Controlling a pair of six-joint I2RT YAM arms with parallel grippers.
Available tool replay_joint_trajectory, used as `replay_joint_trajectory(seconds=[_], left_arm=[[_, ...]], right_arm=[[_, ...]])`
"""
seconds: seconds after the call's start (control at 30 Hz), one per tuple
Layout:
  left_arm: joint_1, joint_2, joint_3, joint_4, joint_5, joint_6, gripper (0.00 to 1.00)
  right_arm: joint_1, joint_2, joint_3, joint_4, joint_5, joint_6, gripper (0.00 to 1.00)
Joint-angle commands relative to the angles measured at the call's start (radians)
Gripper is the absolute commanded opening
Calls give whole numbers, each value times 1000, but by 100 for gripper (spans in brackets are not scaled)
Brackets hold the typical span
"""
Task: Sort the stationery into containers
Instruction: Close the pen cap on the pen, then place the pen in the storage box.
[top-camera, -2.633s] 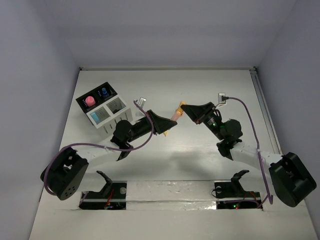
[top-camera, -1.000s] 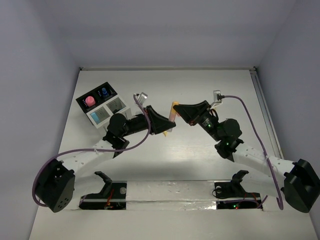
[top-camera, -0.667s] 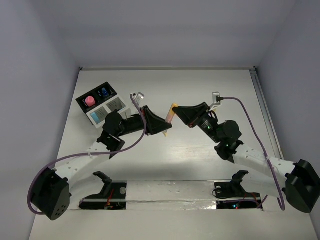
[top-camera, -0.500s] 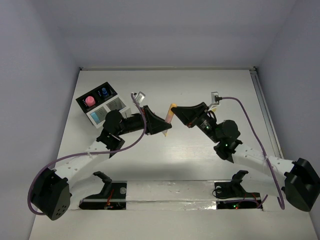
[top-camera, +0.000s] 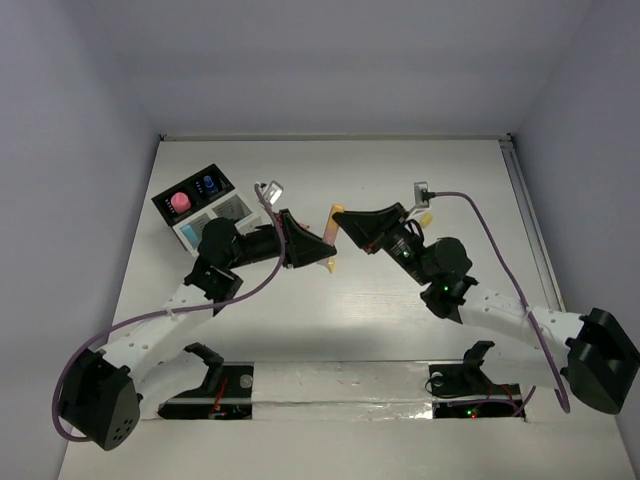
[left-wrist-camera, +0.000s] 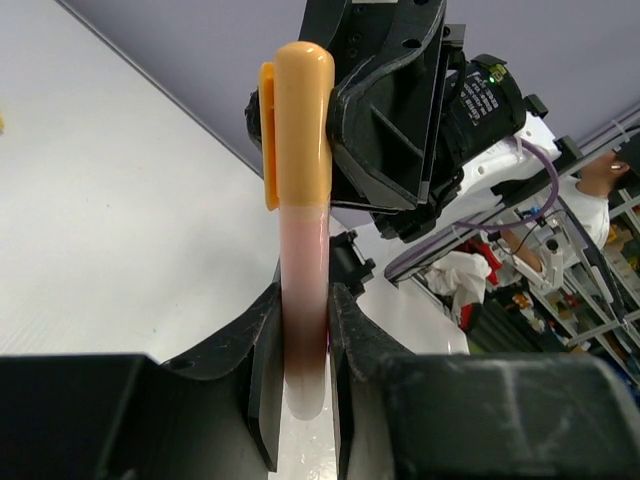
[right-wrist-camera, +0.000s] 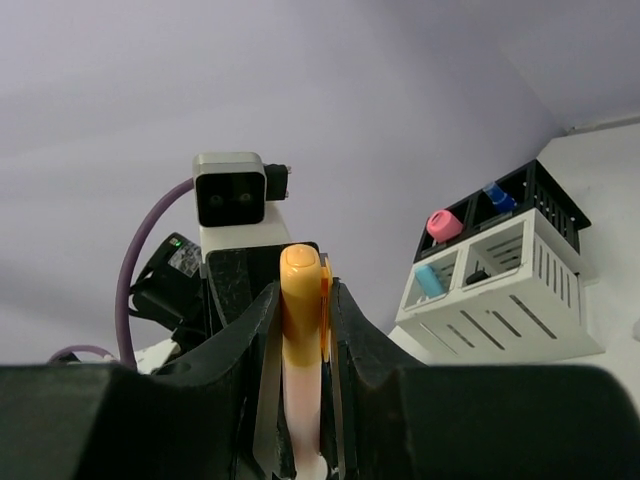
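Left end effector (left-wrist-camera: 305, 297) and right end effector (right-wrist-camera: 303, 292) tight on orange-capped marker (top-camera: 332, 230)

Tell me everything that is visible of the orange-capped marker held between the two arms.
The marker is a slim plastic-looking stick: a translucent pink barrel with a pale rounded end, and a glossy orange cap, fitted on, with a clip along one side. It is held in the air over the middle of the table. The left end effector is shut on the barrel's pale end; the right end effector is shut on it nearer the cap. Nothing else touches it.
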Motion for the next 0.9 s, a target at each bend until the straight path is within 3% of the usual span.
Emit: replay_joint_trajectory(seconds=[0.0, 0.07, 0.13, 0.17, 0.3, 0.33, 0.4, 0.47, 0.6, 0.73, 0.87], left_arm=[[57, -106, 140, 344, -368, 4, 5], [57, -170, 96, 228, -386, 25, 19], [57, -218, 82, 119, -401, 74, 24], [57, -265, 85, 62, -405, 93, 40], [57, -396, 137, -369, -489, 226, 67], [57, -460, 160, -437, -521, 276, 83], [57, -521, 186, -617, -636, 320, 93], [57, -606, 232, -756, -752, 369, 99], [57, -690, 303, -862, -896, 439, 99], [57, -706, 332, -902, -952, 498, 99], [57, -718, 295, -895, -960, 531, 99]], right_arm=[[139, 73, -30, -507, -272, -77, 0], [139, 97, 18, -490, -169, -85, 0], [118, 126, 88, -464, -131, -82, 0], [89, 146, 116, -452, -130, -77, 0], [30, 268, 261, -395, -130, -60, 0], [30, 292, 315, -380, -135, -53, 0], [19, 344, 383, -363, -153, -60, 0], [19, 450, 490, -354, -192, -65, 0], [19, 660, 675, -318, -290, -15, 0], [19, 833, 867, -294, -351, -5, 0], [39, 964, 1067, -378, -374, -36, 0]])
